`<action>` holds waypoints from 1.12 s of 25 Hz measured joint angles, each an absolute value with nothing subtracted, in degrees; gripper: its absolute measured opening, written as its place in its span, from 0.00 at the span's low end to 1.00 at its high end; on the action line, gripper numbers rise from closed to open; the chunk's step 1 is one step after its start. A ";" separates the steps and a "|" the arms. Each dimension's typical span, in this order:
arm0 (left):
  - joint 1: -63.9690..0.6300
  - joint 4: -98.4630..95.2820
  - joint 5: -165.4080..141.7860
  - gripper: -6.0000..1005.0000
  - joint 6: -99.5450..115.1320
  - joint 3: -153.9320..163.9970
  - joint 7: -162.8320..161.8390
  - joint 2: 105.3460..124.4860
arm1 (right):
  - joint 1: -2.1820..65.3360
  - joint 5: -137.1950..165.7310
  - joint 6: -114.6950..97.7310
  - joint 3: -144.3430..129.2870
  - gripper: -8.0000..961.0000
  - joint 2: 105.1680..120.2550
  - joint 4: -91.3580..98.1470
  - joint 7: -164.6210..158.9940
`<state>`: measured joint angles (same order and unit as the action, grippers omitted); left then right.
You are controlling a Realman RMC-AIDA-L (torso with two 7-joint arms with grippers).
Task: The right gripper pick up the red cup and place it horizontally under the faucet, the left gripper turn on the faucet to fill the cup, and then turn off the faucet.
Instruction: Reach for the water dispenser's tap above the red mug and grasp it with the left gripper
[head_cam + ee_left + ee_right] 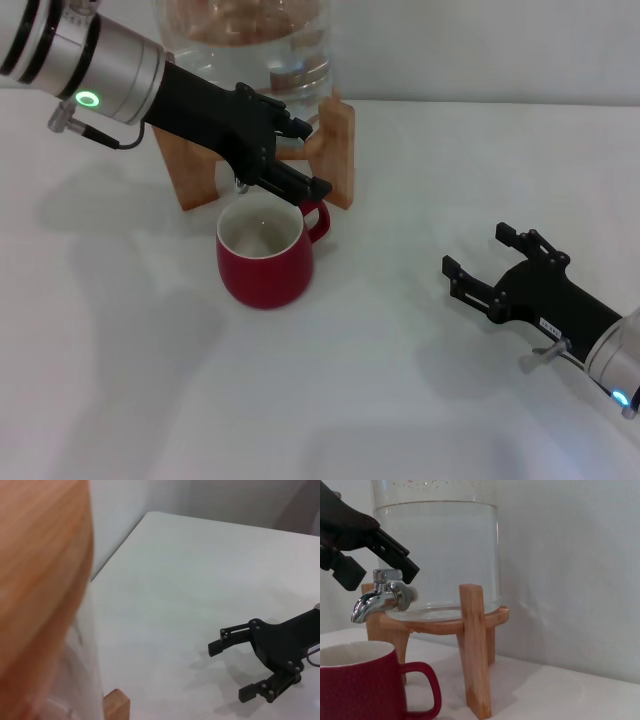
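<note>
The red cup (pixel 265 258) stands upright on the white table, its white inside looking dry, just under the chrome faucet (pixel 379 598). In the right wrist view the cup (pixel 357 687) sits below the spout and no water is running. My left gripper (pixel 313 158) reaches over the cup to the faucet. Its black fingers (pixel 395 554) stand apart on either side of the short lever (pixel 386 574), so it is open around the lever. My right gripper (pixel 477 249) rests open with nothing in it, well off to the cup's right, and the left wrist view also catches it (pixel 230 671).
The faucet belongs to a glass water jar (pixel 440 555) on a wooden stand (pixel 340 150) at the back of the table. A pale wall rises behind it. White tabletop (pixel 380 380) stretches between the cup and my right gripper.
</note>
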<state>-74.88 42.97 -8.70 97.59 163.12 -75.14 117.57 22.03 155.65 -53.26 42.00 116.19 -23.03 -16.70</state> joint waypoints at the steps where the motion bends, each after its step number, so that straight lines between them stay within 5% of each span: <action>1: -74.91 42.98 -8.78 0.87 97.78 163.12 -75.17 117.53 | 22.01 155.65 -53.26 42.00 0.91 116.19 -23.03 -16.70; 28: -76.40 43.42 -11.88 0.87 100.64 163.12 -76.57 116.61 | 22.06 155.65 -53.26 42.01 0.91 116.19 -23.03 -16.70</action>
